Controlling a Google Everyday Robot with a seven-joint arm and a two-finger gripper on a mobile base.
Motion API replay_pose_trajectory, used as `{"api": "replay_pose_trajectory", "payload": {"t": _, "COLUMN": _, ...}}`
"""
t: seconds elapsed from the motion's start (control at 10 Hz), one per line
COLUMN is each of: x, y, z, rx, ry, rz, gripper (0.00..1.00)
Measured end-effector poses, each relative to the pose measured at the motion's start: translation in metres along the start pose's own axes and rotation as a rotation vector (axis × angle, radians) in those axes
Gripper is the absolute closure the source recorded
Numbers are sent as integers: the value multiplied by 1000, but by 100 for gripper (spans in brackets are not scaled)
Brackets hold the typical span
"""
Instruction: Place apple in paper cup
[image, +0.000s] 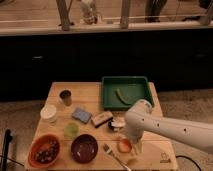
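Observation:
The apple (123, 145), a small orange-red ball, lies on the wooden table (95, 91) near the front edge, right of the middle. My gripper (131, 148) hangs from the white arm (165, 131) that reaches in from the right. It is right at the apple, partly covering its right side. The paper cup (48, 113), short and white with a wide pale rim, stands upright at the table's left side, far from the gripper.
A green tray (107, 95) at the back right holds a green item (121, 96). A dark cup (65, 97), blue sponge (81, 115), small green cup (71, 130), dark bowl (84, 148) and fork (114, 154) lie between apple and paper cup; an orange bowl is in front of the paper cup.

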Motion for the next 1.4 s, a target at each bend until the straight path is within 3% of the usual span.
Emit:
{"api": "replay_pose_trajectory", "payload": {"t": 0.5, "x": -11, "y": 0, "z": 5, "rx": 2, "ry": -63, "rz": -21, "gripper": 21}}
{"api": "replay_pose_trajectory", "payload": {"t": 1.3, "x": -16, "y": 0, "z": -6, "rx": 41, "ry": -61, "rz": -11, "gripper": 98}}
{"api": "replay_pose_trajectory", "payload": {"t": 1.4, "x": -18, "y": -1, "z": -10, "rx": 49, "ry": -65, "rz": -19, "gripper": 100}}
